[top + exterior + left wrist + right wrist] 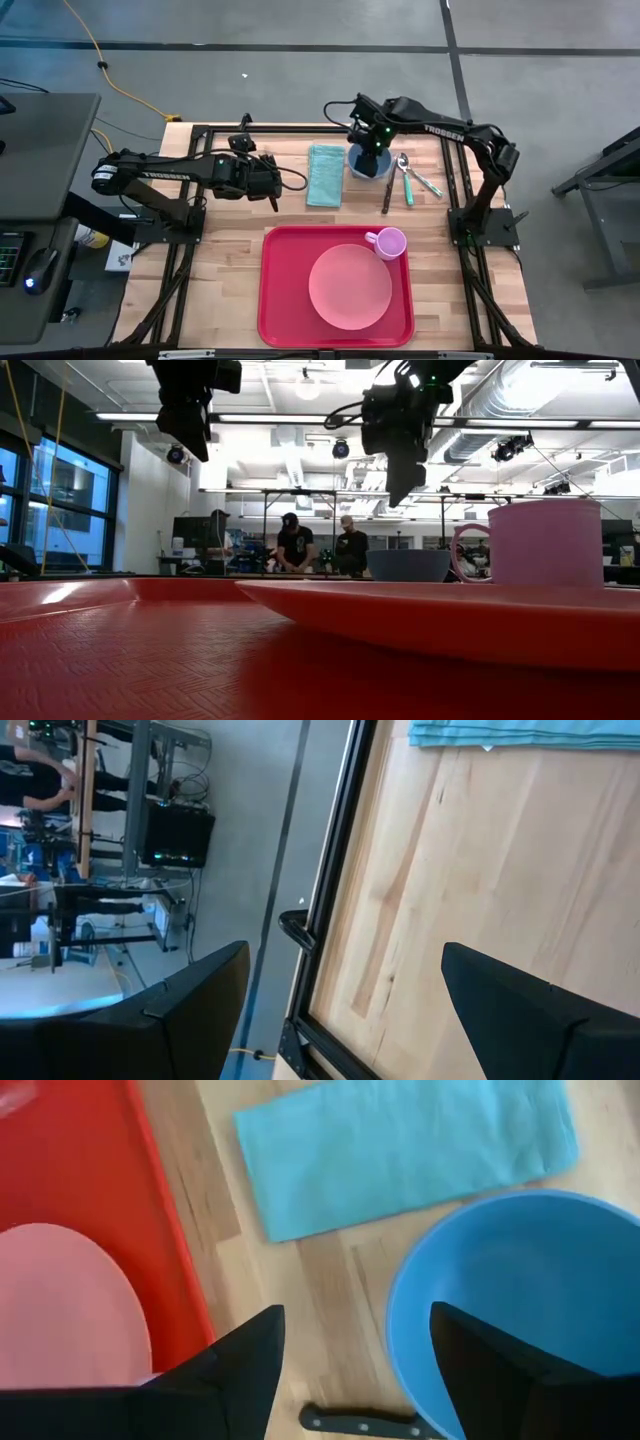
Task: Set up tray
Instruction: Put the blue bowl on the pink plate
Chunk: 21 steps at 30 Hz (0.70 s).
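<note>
The red tray point(270, 300) lies at the table's near middle. On it rest a round pink plate point(350, 287) and a pink mug point(390, 243). A blue bowl point(500, 1300) stands at the far middle, beside a folded teal napkin point(325, 175). My right gripper point(350, 1320) hangs open above the bowl's rim, one finger over its inside and one over the table. The low view shows it clear of the bowl point(408, 565). My left gripper point(272, 190) hovers open, left of the napkin, holding nothing.
A knife point(387, 190), a spoon point(403, 165) and a teal-handled fork point(410, 185) lie right of the bowl. The knife's dark handle point(360, 1423) shows just below my right fingers. Bare wood lies between the napkin and the tray.
</note>
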{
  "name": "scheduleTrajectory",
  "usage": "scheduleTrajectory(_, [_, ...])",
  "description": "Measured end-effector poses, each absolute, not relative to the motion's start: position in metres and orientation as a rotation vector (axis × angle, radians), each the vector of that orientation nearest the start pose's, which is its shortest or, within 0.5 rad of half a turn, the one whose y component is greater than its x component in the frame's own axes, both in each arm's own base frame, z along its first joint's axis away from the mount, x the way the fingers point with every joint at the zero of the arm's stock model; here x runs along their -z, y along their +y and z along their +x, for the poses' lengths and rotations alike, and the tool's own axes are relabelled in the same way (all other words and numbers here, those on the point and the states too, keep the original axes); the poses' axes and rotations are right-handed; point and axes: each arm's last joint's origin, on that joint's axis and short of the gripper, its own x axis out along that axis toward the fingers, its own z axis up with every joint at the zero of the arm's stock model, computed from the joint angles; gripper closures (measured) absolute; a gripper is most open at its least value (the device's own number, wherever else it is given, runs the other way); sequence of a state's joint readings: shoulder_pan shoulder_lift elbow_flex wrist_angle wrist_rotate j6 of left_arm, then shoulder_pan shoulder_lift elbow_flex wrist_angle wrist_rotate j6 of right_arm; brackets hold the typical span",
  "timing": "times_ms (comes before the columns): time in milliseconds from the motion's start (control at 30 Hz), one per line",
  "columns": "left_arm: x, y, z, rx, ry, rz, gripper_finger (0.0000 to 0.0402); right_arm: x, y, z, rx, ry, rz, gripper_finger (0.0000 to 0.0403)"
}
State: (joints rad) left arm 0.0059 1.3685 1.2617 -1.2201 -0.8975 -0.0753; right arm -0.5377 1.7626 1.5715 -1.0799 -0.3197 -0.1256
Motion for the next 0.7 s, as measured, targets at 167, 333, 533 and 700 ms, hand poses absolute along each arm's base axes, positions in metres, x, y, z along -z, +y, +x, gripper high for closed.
scheduleTrajectory(167, [-0.312,0.024,0.238,-0.806,1.2,0.527,0.0039,-0.279,-0.174,0.304,0.221,1.204,0.374,0.0173])
scheduleTrajectory(333, [-0.312,0.024,0.238,-0.807,1.198,0.524,0.0039,-0.251,-0.176,0.297,0.289,1.276,0.343,0.0173])
scheduleTrajectory(533, [-0.312,0.024,0.238,-0.807,1.198,0.523,0.0039,-0.221,-0.177,0.29,0.308,1.299,0.339,0.0173])
scheduleTrajectory(700, [-0.312,0.024,0.238,-0.807,1.198,0.523,0.0039,-0.202,-0.177,0.284,0.306,1.303,0.343,0.0173])
